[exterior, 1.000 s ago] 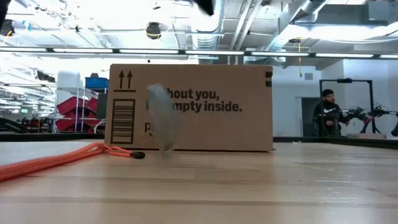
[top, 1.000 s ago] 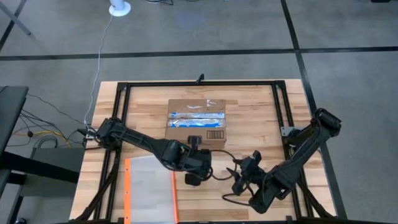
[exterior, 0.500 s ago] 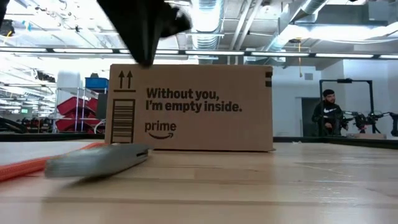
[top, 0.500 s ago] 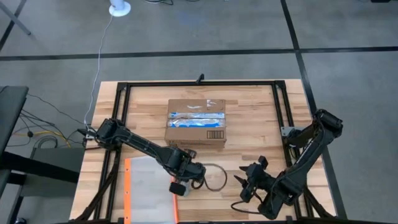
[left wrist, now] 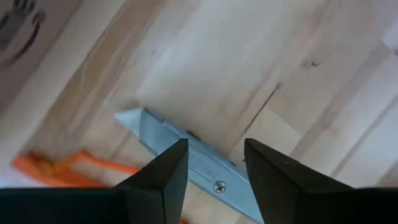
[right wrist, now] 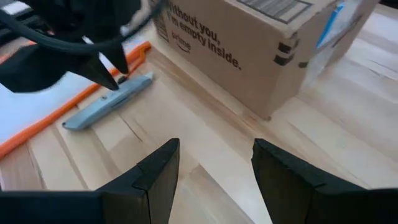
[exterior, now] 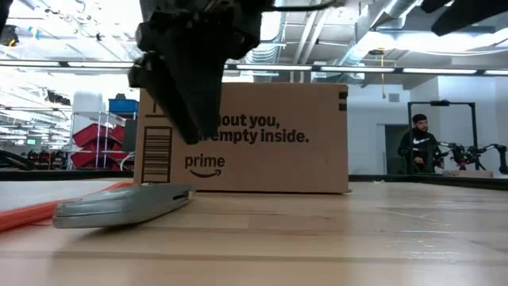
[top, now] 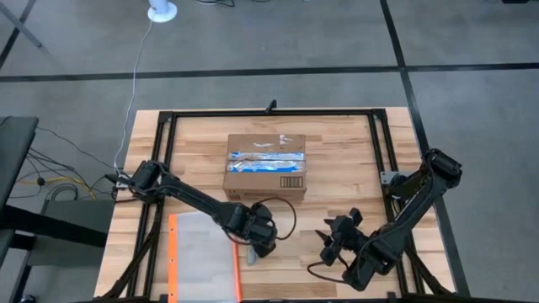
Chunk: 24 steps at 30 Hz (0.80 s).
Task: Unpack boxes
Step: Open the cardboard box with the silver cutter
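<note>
Left claw [left wrist: 211,163] dropped back over the knife [exterior: 123,206], fingers parted and empty.
Box [top: 265,166] at frame centre stayed taped; right claw [right wrist: 211,163] waited open, lower right.

The high view looks straight down from well above, taking in the whole surface [top: 337,160] and the floor around it. The low view sits at surface height, facing level across the wood at the box [exterior: 262,139] and the room behind. The left wrist view looks steeply down, very close, at a grey utility knife [left wrist: 186,162]. The right wrist view looks across from farther off and shares that knife [right wrist: 109,102] and the box [right wrist: 261,43] with the low view.
</note>
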Each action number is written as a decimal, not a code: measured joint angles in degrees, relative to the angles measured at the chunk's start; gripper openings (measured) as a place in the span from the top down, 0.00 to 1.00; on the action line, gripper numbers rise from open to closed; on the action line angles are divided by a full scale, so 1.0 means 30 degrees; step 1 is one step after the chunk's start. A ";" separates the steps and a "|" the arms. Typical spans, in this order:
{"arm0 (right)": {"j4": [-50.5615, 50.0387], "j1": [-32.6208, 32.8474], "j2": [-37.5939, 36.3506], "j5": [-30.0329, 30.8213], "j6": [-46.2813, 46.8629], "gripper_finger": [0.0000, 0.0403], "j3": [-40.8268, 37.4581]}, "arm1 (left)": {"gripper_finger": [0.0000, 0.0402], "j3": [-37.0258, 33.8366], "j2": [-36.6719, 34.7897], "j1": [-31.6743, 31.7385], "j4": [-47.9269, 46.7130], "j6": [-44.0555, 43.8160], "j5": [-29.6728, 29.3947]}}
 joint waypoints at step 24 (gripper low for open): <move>-0.1674 -0.0971 -0.0007 -0.1458 -0.1621 0.53 0.0000 | 0.64 -0.2659 0.0000 -0.1657 0.1963 -0.7714 -0.1761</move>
